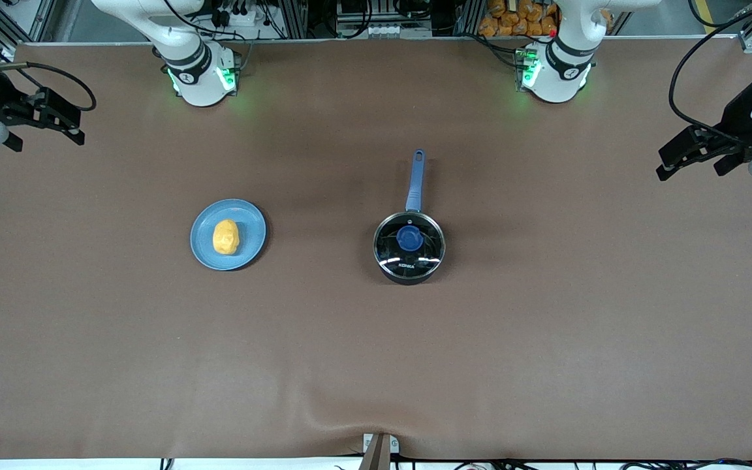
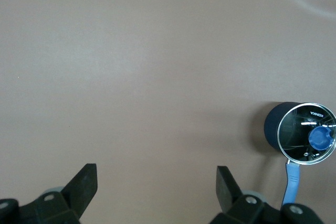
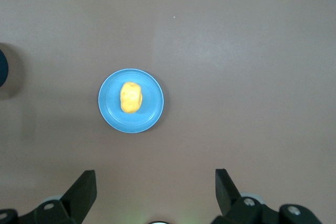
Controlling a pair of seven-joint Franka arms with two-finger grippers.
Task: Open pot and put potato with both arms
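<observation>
The black pot [image 1: 410, 247] stands mid-table with a glass lid and blue knob [image 1: 409, 238] on it; its blue handle [image 1: 416, 179] points toward the robots' bases. It also shows in the left wrist view [image 2: 302, 132]. The yellow potato [image 1: 225, 237] lies on a blue plate [image 1: 247, 222] toward the right arm's end; both show in the right wrist view, potato [image 3: 130, 97] on plate [image 3: 152, 103]. My left gripper [image 1: 689, 156] is open and empty, high over the left arm's end of the table. My right gripper [image 1: 49, 124] is open and empty, high over the right arm's end.
The brown table cover [image 1: 376, 359] spreads wide around pot and plate. A small bracket [image 1: 379, 447] sits at the table edge nearest the front camera. Cables and frames line the edge by the bases.
</observation>
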